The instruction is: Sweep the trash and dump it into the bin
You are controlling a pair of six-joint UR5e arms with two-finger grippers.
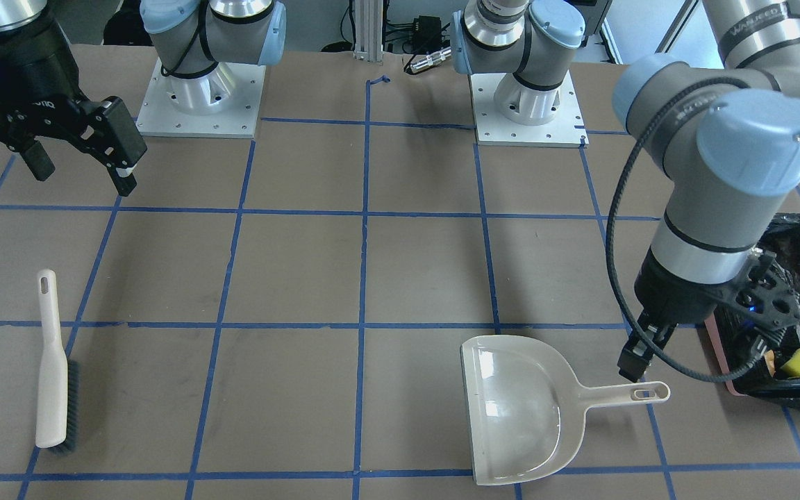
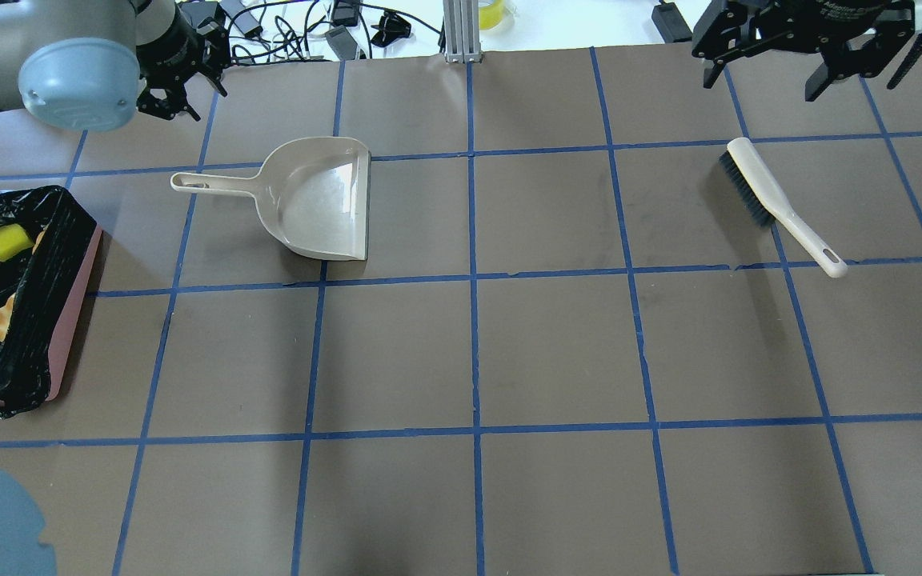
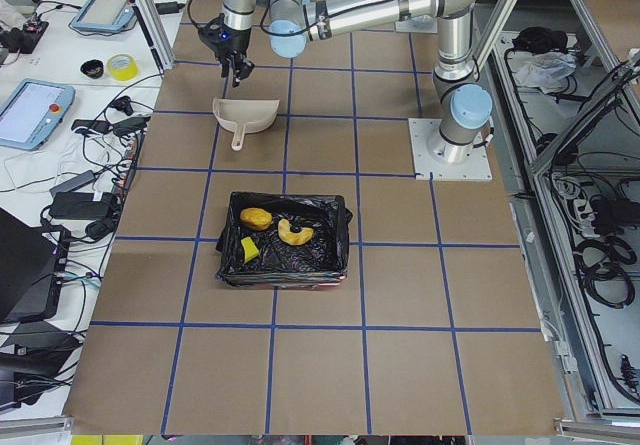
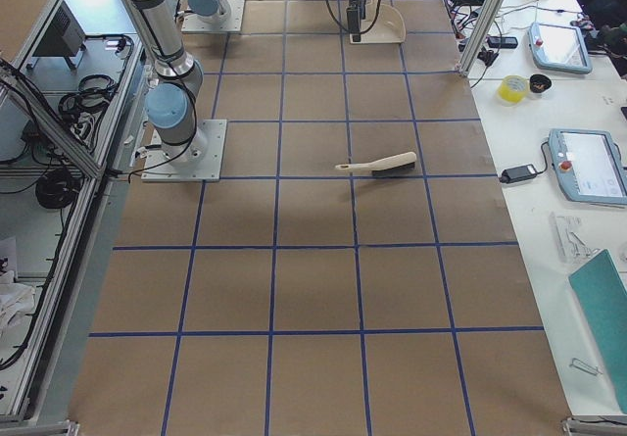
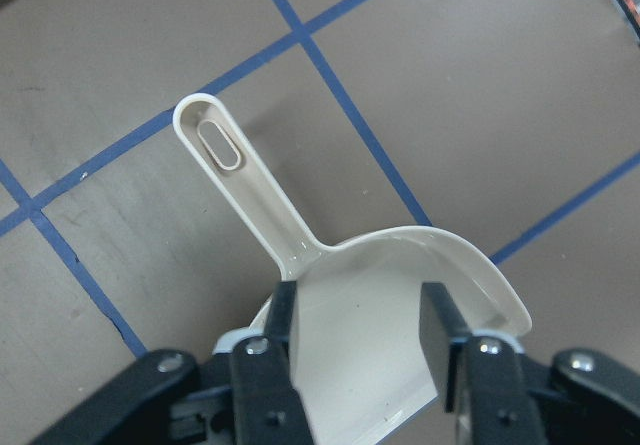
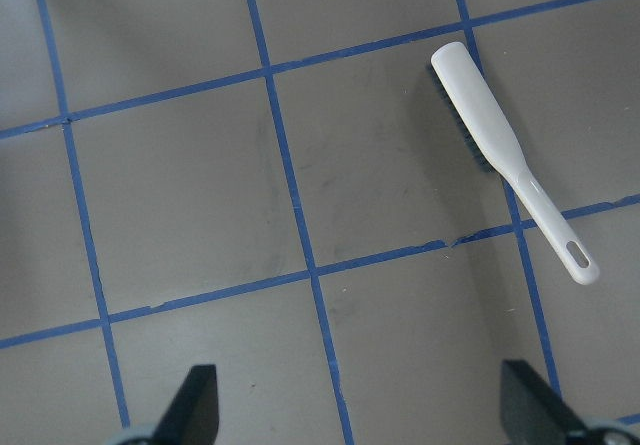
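Your three trash bits (image 3: pixel 255 218) lay in the bin (image 2: pixel 74 320) at the overhead view's left edge. Left gripper (image 5: pixel 357 310) and right gripper (image 1: pixel 84 173) both gaped empty; swinging the left low could clip the dustpan (image 1: pixel 518 410) handle.

1. Rectangular pink tub lined with crinkled black plastic bag (image 2: pixel 77 320): cut off by the overhead view's left edge. In the front-facing view it is cut by the right edge and partly covered by the left arm (image 1: pixel 719 208).
2. Orange-brown potato-shaped lump (image 2: pixel 38 238): overhead, only a sliver shows beside the flat yellow wedge (image 2: pixel 6 242).
3. Beige plastic dustpan (image 5: pixel 390 265): its mouth runs off the left wrist view's bottom edge.
4. Right gripper (image 6: pixel 360 370): only two fingertips show at the right wrist view's bottom edge.
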